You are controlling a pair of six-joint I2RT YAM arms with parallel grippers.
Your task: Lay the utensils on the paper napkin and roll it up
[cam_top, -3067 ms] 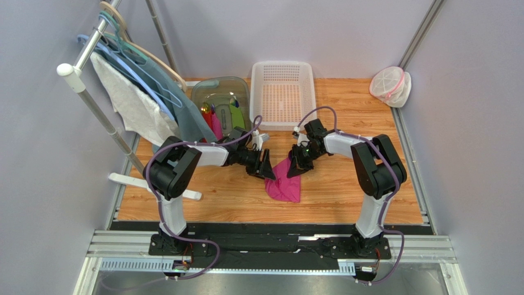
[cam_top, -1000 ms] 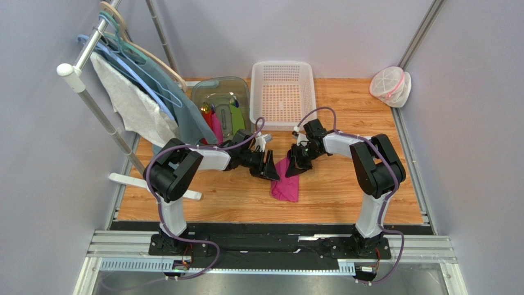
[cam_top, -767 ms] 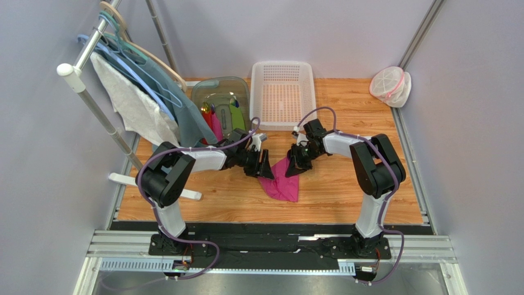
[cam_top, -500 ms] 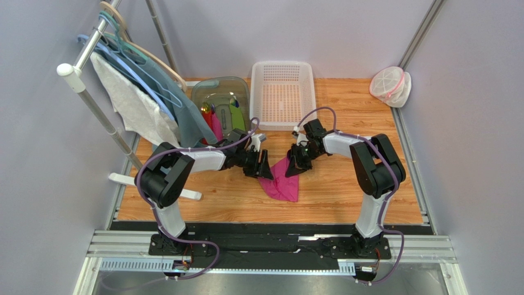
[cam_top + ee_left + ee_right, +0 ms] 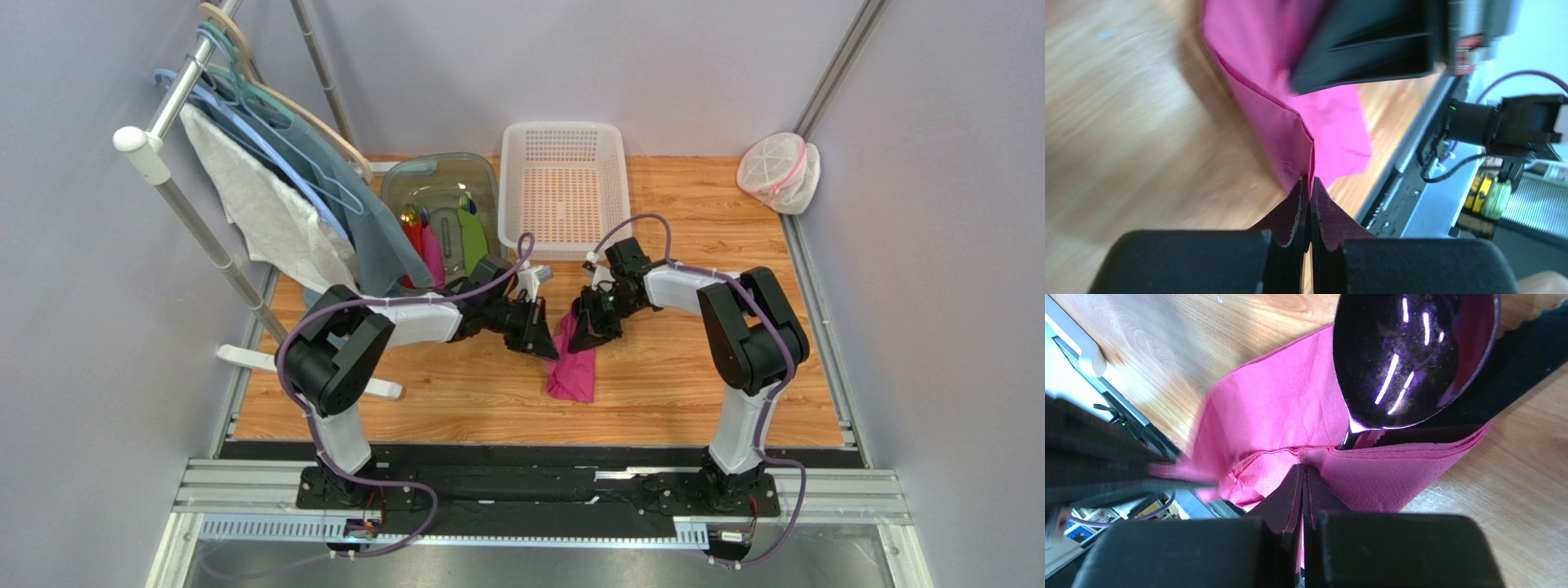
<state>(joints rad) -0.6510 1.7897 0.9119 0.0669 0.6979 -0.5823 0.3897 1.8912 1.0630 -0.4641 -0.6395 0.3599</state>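
The magenta paper napkin [image 5: 572, 368] lies folded on the wooden table between both arms. My left gripper [image 5: 546, 343] is shut, pinching a raised fold of the napkin [image 5: 1290, 122] at its fingertips [image 5: 1310, 184]. My right gripper [image 5: 586, 339] is shut on the napkin's middle, with pink paper between its jaws [image 5: 1304, 471]. The dark purple spoon's glossy bowl [image 5: 1407, 355] sticks out of the folded napkin, its handle hidden under the paper. Beside it a black serrated piece, the knife [image 5: 1533, 352], lies partly under the same fold.
A white basket [image 5: 564, 184] stands at the back centre, and a tinted tub [image 5: 439, 202] with chunky green and pink items sits to its left. A rack of hangers with cloth [image 5: 264, 184] leans at the left. A mesh bag [image 5: 777, 169] sits at the back right.
My left gripper has shut on the napkin's left edge and moved right toward the right gripper, so the napkin now looks narrower. The right gripper has stayed put.
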